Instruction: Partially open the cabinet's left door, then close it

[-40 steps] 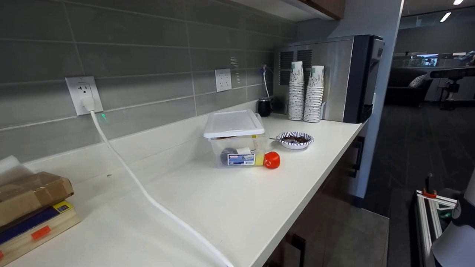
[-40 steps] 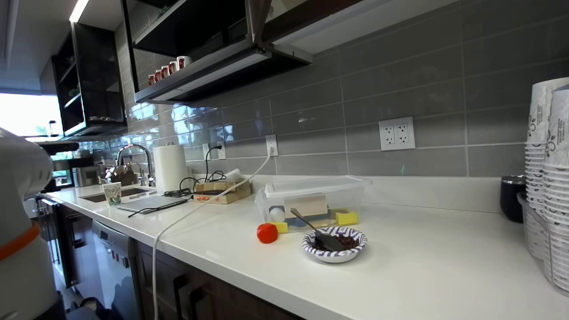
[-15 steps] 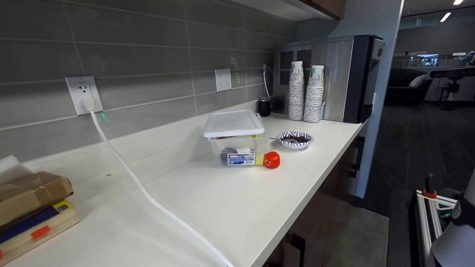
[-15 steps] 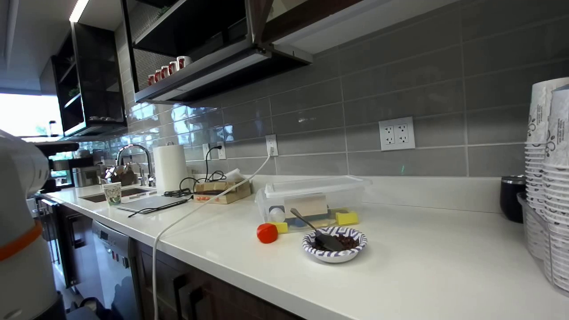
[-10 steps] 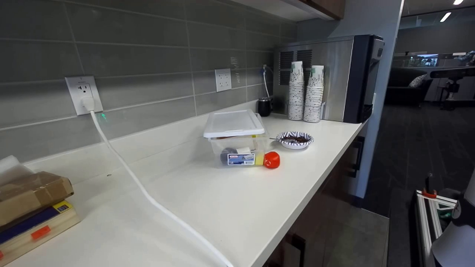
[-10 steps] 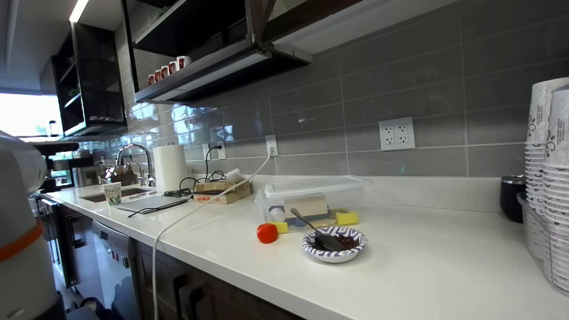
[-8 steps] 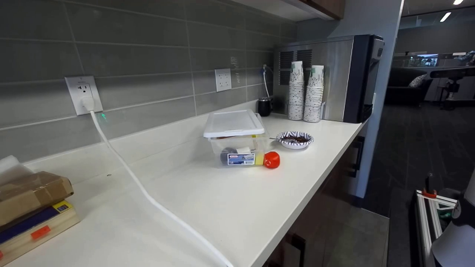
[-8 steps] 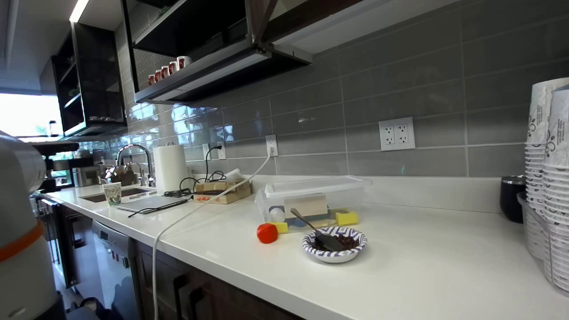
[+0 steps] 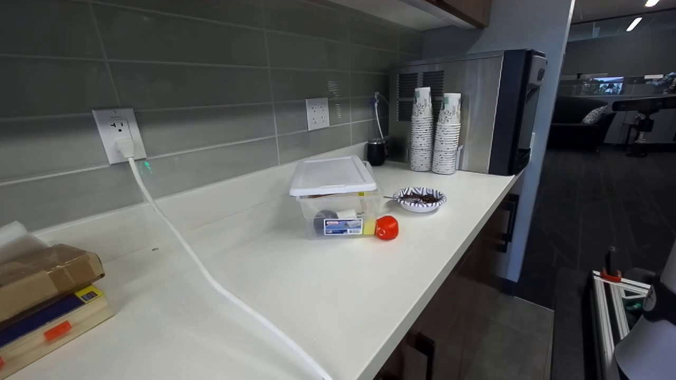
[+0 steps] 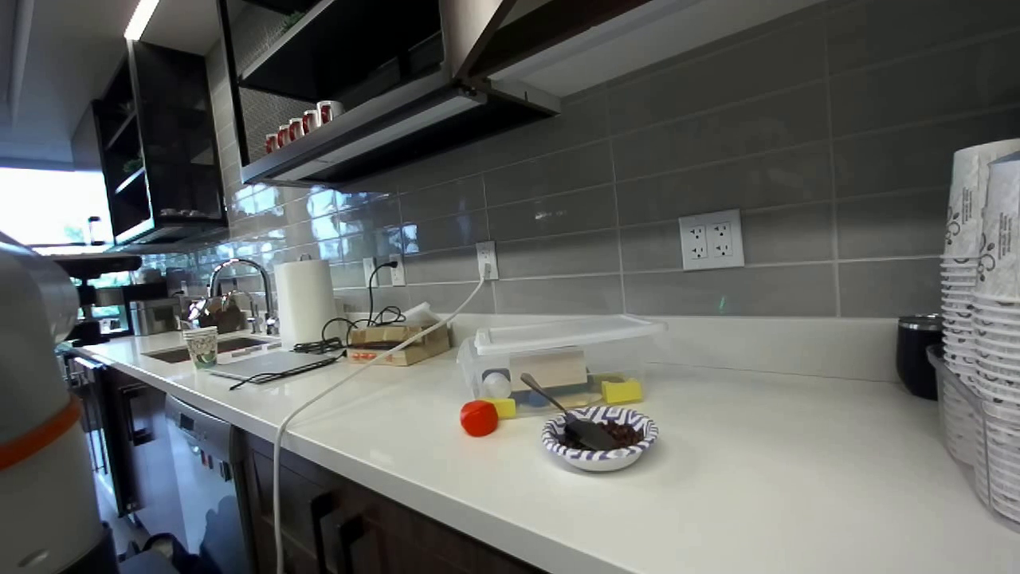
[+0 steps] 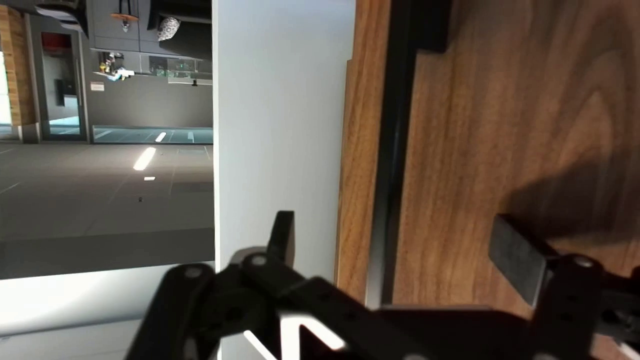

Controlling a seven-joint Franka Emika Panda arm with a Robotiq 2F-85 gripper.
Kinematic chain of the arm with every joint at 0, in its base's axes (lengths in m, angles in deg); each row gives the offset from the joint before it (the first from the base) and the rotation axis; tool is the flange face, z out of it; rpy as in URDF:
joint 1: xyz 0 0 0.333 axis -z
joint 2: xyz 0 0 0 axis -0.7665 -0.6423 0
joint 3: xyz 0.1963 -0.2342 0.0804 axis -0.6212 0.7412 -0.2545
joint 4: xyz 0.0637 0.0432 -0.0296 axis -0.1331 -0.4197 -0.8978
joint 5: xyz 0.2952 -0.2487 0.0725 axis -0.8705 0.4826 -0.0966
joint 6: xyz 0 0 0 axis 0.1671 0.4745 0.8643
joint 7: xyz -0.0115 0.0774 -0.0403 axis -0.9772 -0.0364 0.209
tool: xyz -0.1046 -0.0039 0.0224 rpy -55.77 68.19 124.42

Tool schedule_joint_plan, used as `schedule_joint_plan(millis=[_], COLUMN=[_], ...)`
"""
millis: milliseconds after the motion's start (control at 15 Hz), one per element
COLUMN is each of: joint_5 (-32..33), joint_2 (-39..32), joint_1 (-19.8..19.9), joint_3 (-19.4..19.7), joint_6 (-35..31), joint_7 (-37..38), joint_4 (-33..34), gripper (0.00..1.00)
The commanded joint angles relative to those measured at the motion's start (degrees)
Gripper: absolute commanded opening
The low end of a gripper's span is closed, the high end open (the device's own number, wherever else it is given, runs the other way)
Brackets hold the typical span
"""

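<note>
The upper cabinet's wooden door (image 11: 500, 125) fills the right side of the wrist view. A black vertical bar handle (image 11: 395, 165) runs along it near its free edge. In an exterior view, the door (image 10: 472, 28) shows only by its lower corner at the top, with a dark gap between it and the cabinet frame (image 10: 550, 33). My gripper (image 11: 397, 237) is open and empty, and comes in from the bottom of the wrist view. Its fingers (image 11: 517, 257) stand on either side of the handle, apart from it. The gripper is out of both exterior views.
A grey wall (image 11: 285, 125) stands beside the cabinet. Below, the white counter (image 10: 757, 494) holds a plastic box (image 10: 574, 339), a patterned bowl (image 10: 599, 458), a red object (image 10: 479, 418) and stacked cups (image 9: 446, 137). A white cable (image 9: 237, 301) crosses the counter. My arm (image 10: 40, 359) stands at left.
In an exterior view, the door's lower edge has shifted right and its face looks wider and lighter; the gap to the frame looks narrower. The visible arm part has moved slightly left.
</note>
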Motion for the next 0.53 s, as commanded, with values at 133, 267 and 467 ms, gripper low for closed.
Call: schedule_joint_plan(millis=[133, 267, 467], joint_5=[-1.98, -2.69, -3.79], joint_2=[-5.73, -7.32, -9.88], joint_1=[-1.13, -1.10, -0.74], joint_3=[0.46, 0.33, 0.06], joint_6=[-3.52, -4.48, -5.75], joint_7=[3.59, 4.57, 5.70], joint_4=[2.87, 3.43, 4.46], gripper=[1.00, 1.00, 1.00])
